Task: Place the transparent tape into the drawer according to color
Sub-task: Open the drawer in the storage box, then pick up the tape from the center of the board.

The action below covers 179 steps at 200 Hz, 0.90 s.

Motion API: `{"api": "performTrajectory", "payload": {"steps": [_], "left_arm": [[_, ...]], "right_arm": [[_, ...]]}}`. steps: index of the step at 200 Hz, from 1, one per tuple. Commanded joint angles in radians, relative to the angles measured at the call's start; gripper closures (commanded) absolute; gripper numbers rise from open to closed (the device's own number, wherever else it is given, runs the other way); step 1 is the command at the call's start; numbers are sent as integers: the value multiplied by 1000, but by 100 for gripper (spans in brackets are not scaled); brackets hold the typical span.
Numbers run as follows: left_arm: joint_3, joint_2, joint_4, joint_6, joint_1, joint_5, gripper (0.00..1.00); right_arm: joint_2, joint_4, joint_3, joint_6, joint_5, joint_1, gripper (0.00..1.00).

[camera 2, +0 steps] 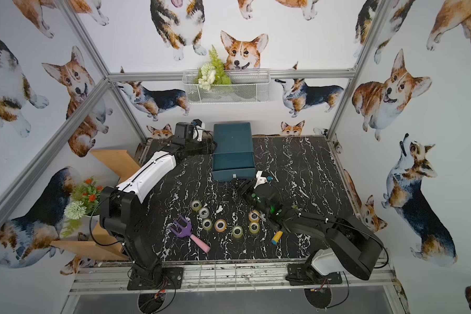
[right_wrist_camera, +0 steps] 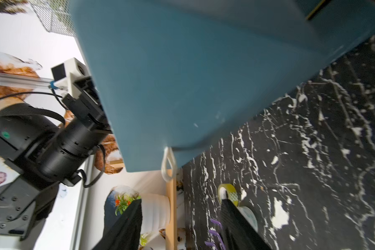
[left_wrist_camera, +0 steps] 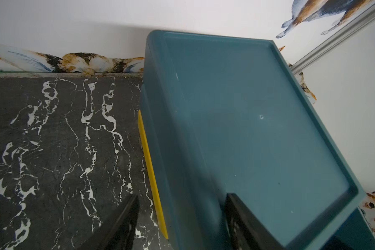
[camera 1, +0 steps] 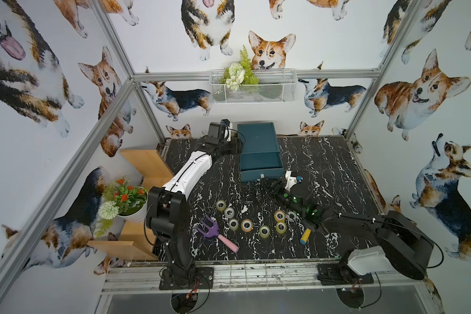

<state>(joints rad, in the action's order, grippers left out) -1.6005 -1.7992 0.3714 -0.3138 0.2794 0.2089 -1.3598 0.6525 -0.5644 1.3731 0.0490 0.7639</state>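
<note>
Where visible, eight tape rolls (camera 1: 247, 225), one rake (camera 1: 208, 231), one drawer (camera 1: 261, 174).

A purple rake (camera 1: 208, 230) with a pink handle is laid on the black marbled table (camera 1: 324, 163), near its front left. A yellow handle with a blue end (camera 1: 305, 236) is seen towards the front right, its head hidden. A white pot of orange flowers (camera 1: 136, 214) is set on wooden shelves (camera 1: 144, 160) beside the table. A white wire basket (camera 1: 272, 92) holding greenery is hung on the back wall, which is papered with corgis.
</note>
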Motion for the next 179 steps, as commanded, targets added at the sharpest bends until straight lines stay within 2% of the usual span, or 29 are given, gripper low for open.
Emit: {"api": "performTrajectory", "payload": {"steps": [1,21,57,67,100,130,147,179], "left_arm": [[7,27,23,7,-1,-11,27],[6,62,27,-6,-2,-13,25],[-7,134,21,-95,0,-2,23],[23,205,13,-110,4,-14,23],[238,407,-20,-146,14,-81,22],[454,586,-46,-189,20,-137,19],[560,659,-61,-197,26,-129,18],[654,716,-84,-189,35,-95,15]], "right_arm": [[47,-140,29,-84,-59,0,38],[117,-242,60,-142,-56,0,38],[234,-415,66,-255,34,-1,39],[285,-469,51,-305,51,-1,39],[297,-682,-13,-518,87,2,38],[248,-795,-6,-588,35,1,39],[185,-822,2,-627,-5,7,39],[126,-894,1,-673,-3,48,39]]}}
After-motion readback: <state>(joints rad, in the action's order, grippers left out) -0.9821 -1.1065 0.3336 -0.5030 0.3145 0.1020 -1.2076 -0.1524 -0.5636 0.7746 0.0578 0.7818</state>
